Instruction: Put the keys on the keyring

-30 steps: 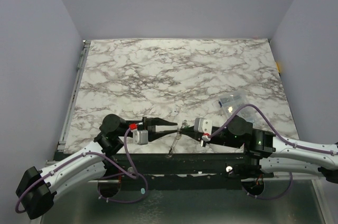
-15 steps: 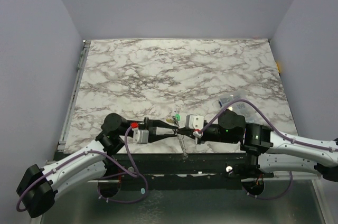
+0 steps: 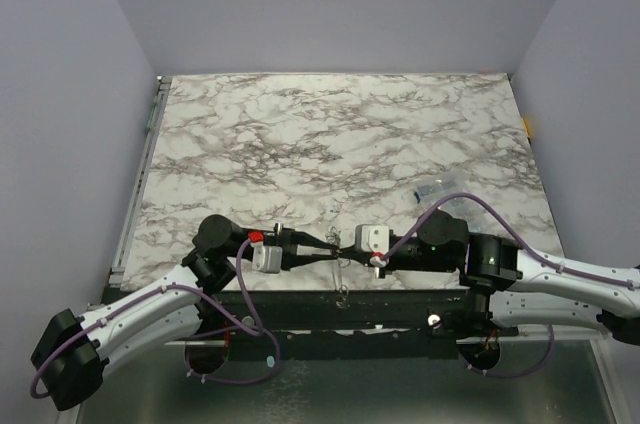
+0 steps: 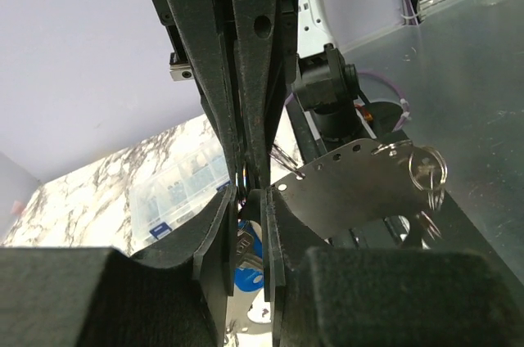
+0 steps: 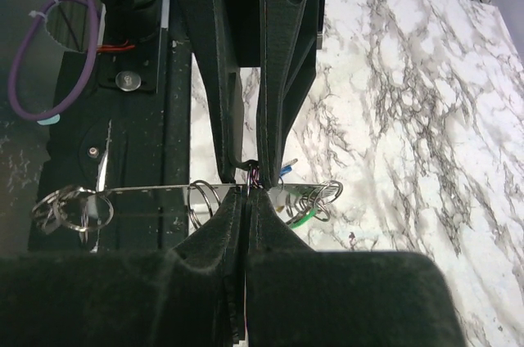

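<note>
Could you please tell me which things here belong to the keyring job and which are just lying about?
Job in hand:
- keyring
- blue key
- green key
- left gripper
- right gripper

Lying about:
- clear box

Right gripper (image 5: pixel 247 202): fingers pressed tight together, tips right at the thin metal strip (image 5: pixel 155 191).
Left gripper (image 5: pixel 248 171): reaches down from the top edge, tips meeting the right's.
Wire rings (image 5: pixel 70 204): strung along the strip, at both ends and mid-way.
Green key (image 5: pixel 301 218): just right of the fingers.
Blue key (image 5: pixel 285 172): a sliver above it.
Counter (image 5: pixel 409 118): marble, filling the right side.
</note>
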Controlling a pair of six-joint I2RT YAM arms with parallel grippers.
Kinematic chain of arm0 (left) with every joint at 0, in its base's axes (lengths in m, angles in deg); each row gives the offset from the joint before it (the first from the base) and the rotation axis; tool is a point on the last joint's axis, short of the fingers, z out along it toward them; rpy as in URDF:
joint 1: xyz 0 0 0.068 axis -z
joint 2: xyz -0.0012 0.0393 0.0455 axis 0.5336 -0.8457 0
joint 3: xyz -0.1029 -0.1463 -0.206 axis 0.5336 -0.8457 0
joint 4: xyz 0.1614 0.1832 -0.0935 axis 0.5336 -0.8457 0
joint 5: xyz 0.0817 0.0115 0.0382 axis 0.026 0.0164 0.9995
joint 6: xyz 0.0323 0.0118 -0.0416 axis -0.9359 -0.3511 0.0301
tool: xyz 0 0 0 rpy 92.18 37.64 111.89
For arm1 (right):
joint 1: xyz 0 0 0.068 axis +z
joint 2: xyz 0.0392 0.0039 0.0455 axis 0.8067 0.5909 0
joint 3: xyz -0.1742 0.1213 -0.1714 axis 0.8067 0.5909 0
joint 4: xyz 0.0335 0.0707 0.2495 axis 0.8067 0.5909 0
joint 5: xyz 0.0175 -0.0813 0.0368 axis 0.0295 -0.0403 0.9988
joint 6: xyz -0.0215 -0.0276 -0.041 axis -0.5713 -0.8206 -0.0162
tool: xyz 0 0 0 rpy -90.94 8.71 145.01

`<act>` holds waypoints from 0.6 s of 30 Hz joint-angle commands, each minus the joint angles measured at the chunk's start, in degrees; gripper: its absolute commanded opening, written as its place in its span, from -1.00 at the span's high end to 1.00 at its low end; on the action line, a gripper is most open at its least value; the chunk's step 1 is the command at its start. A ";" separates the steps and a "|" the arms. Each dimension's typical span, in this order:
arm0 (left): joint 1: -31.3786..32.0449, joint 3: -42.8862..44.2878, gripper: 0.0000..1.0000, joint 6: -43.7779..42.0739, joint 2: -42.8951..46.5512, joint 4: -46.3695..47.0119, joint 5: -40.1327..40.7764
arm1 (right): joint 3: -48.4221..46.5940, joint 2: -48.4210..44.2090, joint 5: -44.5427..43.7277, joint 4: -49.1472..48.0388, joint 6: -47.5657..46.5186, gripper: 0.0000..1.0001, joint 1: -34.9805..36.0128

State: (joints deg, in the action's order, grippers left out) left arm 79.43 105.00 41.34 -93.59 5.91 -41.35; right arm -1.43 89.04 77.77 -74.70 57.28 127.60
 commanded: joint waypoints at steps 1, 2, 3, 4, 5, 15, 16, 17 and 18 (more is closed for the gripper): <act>0.87 -0.44 0.61 -0.38 0.12 0.68 0.93 | 0.46 -2.03 2.66 -7.45 -1.82 0.99 0.40; 0.86 -0.44 0.61 -0.45 0.12 0.68 1.05 | 0.63 -2.12 2.85 -7.39 -1.96 0.99 0.37; 0.89 -0.49 0.60 -0.57 0.14 0.68 1.21 | 0.67 -2.22 2.98 -7.25 -2.06 0.99 0.39; 0.88 -0.52 0.55 -0.65 0.12 0.68 1.40 | 0.61 -2.20 3.10 -7.16 -2.15 0.99 0.37; 0.87 -0.53 0.49 -0.73 0.19 0.68 1.55 | 0.65 -2.17 3.00 -7.16 -2.24 0.99 0.36; 0.86 -0.67 0.69 -1.06 0.47 0.68 2.82 | 1.06 -2.50 4.08 -7.72 -2.82 0.99 0.42; 0.89 -0.62 0.79 -1.12 0.52 0.68 2.85 | 1.09 -2.50 4.23 -7.72 -2.80 0.99 0.40; 0.90 -0.62 0.88 -1.19 0.56 0.68 2.85 | 1.25 -2.38 4.35 -7.72 -2.86 0.99 0.42; 0.84 -0.62 0.97 -1.18 0.58 0.68 2.84 | 1.32 -2.38 4.48 -7.68 -3.04 0.99 0.38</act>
State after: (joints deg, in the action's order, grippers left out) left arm 80.00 104.98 40.88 -93.13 6.82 -39.98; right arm -0.51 87.29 78.67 -76.38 54.94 127.56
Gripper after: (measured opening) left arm 0.101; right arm 0.020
